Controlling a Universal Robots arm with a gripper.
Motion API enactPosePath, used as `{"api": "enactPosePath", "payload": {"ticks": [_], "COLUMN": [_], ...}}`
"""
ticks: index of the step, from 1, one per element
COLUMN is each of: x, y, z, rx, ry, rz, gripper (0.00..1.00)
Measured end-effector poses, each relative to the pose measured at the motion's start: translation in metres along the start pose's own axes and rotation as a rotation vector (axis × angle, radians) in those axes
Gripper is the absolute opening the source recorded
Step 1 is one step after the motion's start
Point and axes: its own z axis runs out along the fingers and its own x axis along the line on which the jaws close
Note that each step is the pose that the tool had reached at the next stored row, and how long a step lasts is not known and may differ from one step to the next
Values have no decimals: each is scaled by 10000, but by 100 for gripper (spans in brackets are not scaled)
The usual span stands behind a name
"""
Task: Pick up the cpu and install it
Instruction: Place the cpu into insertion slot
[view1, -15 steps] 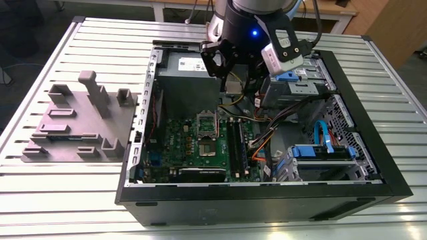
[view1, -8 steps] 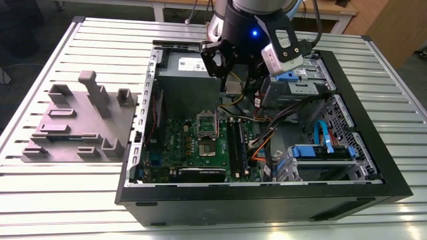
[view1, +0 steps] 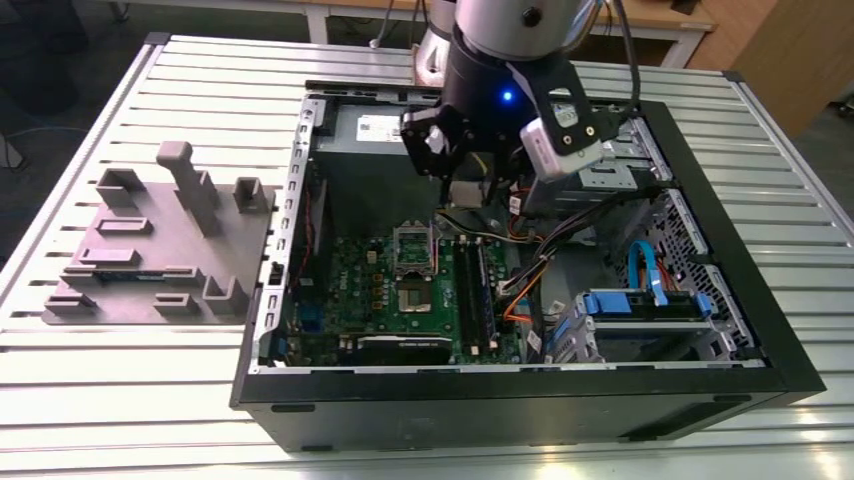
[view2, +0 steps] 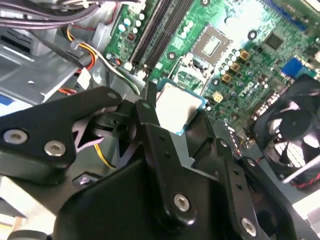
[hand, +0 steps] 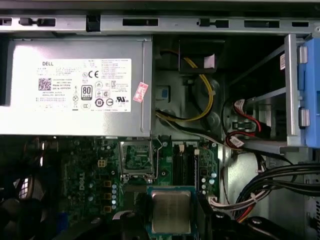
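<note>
Scanning from the exterior view's left, we see a grey parts holder (view1: 154, 250) w/ upright pegs lying on the slatted table (view1: 120, 400). It sits just beside the open black PC case (view1: 534, 415), which takes up the centre and right of the frame. Inside, at upper centre, the grey power supply (view1: 367, 135) sits against the far wall. Below it the green motherboard (view1: 340, 300) lies flat, w/ the open socket (view1: 415, 270) roughly mid-frame and the dark memory slots (view1: 477, 290) just to its right. At upper centre the arm's gripper (view1: 467, 185) hangs inside the case, pointing down, above & slightly right of the socket. In both wrist views we make out the cpu (view2: 176, 107) (hand: 171, 212), silver top twd the cams, pinched between the two black fingers (view2: 150, 125), one on each opposite edge, so the hand is closed on the chip. The cpu is held above the board, near the socket but not seated in it. Further right in the exterior view, bundled cables (view1: 574, 235) run twd the drive cage (view1: 641, 305) w/ blue rails at lower right.
</note>
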Motion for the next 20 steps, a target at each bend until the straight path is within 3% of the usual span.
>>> {"api": "enactPosePath", "payload": {"ticks": [20], "x": [4], "y": [-2], "z": [12], "rx": [-1], "ry": [5], "rz": [-39], "gripper": [47]}}
